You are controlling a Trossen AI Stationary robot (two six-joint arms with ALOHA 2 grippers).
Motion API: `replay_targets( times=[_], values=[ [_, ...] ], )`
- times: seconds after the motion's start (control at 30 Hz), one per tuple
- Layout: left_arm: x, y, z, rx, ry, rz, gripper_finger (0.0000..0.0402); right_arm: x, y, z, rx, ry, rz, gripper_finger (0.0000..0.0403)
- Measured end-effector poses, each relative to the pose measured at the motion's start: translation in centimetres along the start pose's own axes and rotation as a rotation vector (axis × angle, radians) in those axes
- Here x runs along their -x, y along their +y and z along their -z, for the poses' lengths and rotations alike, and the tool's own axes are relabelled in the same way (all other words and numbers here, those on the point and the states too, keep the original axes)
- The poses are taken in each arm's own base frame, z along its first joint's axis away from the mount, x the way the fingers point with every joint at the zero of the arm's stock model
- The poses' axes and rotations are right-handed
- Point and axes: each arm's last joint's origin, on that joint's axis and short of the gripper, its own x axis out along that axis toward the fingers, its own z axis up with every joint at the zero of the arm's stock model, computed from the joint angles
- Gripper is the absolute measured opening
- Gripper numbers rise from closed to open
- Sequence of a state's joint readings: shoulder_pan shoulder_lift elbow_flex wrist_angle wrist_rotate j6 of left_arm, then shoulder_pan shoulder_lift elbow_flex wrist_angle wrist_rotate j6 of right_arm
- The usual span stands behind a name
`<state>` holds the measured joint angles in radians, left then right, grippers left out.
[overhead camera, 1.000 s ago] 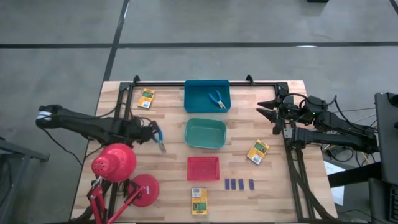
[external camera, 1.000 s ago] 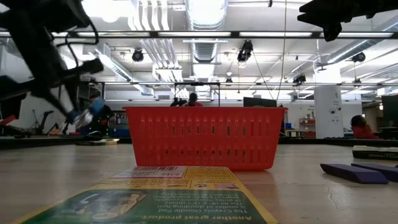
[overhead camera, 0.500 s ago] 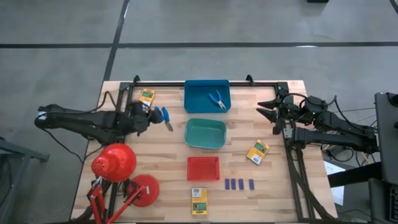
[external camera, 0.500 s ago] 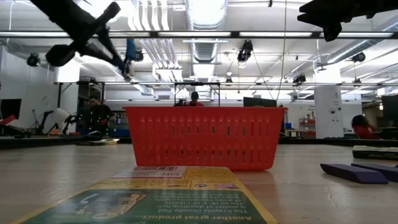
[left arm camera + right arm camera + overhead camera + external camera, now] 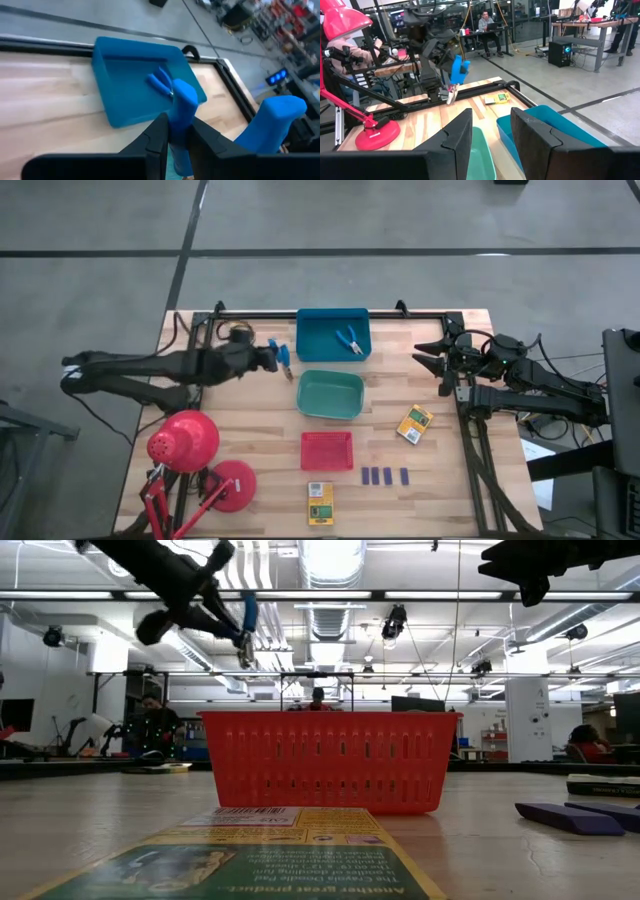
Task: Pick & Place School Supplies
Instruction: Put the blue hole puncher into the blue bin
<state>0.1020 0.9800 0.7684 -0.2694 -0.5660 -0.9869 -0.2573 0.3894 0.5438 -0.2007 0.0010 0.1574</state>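
Note:
My left gripper (image 5: pixel 268 358) hangs above the table just left of the blue tray (image 5: pixel 312 345), shut on a blue-handled scissor-like tool (image 5: pixel 283 361). A second such tool (image 5: pixel 349 338) lies flat inside the blue tray. Two yellow-and-green boxes lie flat on the wood, one (image 5: pixel 415 423) on the right, one (image 5: pixel 320 502) at the near edge. A third box (image 5: pixel 496 98) shows in the right wrist view at the far left corner. Several dark blue-purple blocks (image 5: pixel 385 476) sit in a row near the front. My right gripper (image 5: pixel 427 356) waits open at the far right. My left gripper pinches one blue handle (image 5: pixel 181 102) of the tool between its two fingers (image 5: pixel 159 131), reaching in from the table's left and slanting a little downward. The tool is lifted clear. Its other handle (image 5: pixel 277 117) sticks out free, and its metal tip (image 5: pixel 451 94) points down.
A green tray (image 5: pixel 330 395) sits just near of the blue one, and a red tray (image 5: pixel 327 450) nearer still. A red desk lamp (image 5: pixel 185 442) stands at the near left corner. A black rail (image 5: pixel 330 313) runs along the far edge.
My left gripper has risen and swung from the left middle of the table toward the far edge and rightward, up to the blue tray, carrying the blue-handled tool clear of the wood. It has stayed shut on the tool.

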Motion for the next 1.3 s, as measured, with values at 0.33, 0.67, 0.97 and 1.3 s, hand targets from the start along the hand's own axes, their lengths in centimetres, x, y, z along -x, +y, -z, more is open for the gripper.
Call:
replay_targets(
  times=[0.33,0.67,0.97,1.3],
  values=[
    [-5.3,0.8,-3.0,0.044,0.050,0.161,0.0055,0.0,0.0,0.0,0.000,0.001,0.000,0.0128],
    [-10.0,0.6,-5.7,0.020,0.064,0.103,0.0055,0.0,0.0,0.0,0.000,0.001,0.001,0.0128],
    [-14.7,-1.3,-8.5,-0.013,0.220,-0.121,0.0055,0.0,0.0,0.0,0.000,0.002,0.000,0.0128],
    [-19.5,-1.2,-8.7,0.024,0.402,-0.378,0.0055,0.0,0.0,0.0,0.000,0.004,0.001,0.0128]
  ],
)
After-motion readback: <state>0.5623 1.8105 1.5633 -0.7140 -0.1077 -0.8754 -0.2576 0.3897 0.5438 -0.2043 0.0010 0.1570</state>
